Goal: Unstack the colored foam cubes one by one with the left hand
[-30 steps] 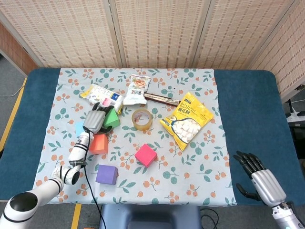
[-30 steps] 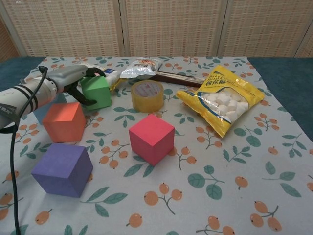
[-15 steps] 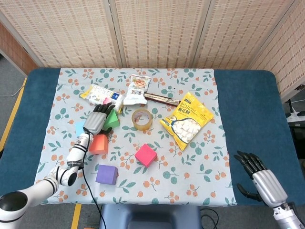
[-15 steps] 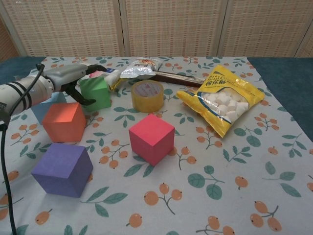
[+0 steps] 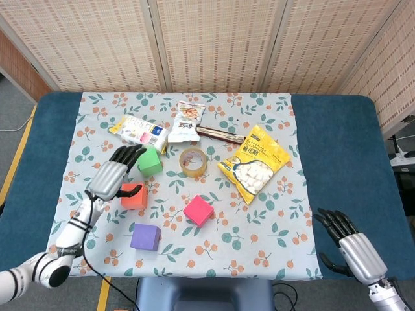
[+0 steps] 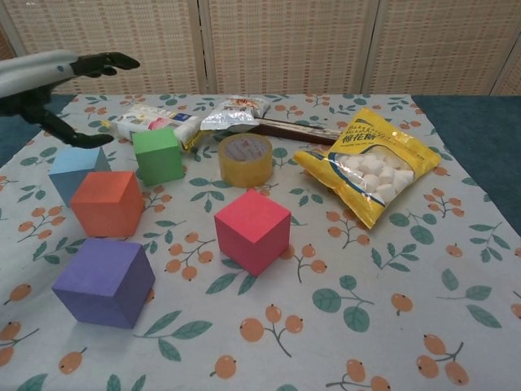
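Five foam cubes lie singly on the floral cloth. The green cube (image 5: 150,161) (image 6: 159,155) sits upright near the tape roll. In front of it lie the orange cube (image 5: 132,195) (image 6: 107,203), the light blue cube (image 6: 76,170), the purple cube (image 5: 144,237) (image 6: 104,281) and the pink cube (image 5: 198,210) (image 6: 252,230). My left hand (image 5: 113,173) (image 6: 61,78) hovers raised above the blue and orange cubes, fingers spread, holding nothing. My right hand (image 5: 350,247) hovers open near the table's front right corner.
A tape roll (image 5: 193,161), a yellow marshmallow bag (image 5: 253,162), two snack packets (image 5: 139,130) (image 5: 187,120) and a brown bar (image 5: 220,135) lie behind the cubes. The blue table (image 5: 337,149) borders the cloth on both sides.
My left hand let go of the green cube, opened and rose up and back toward me. The green cube now stands alone on the cloth.
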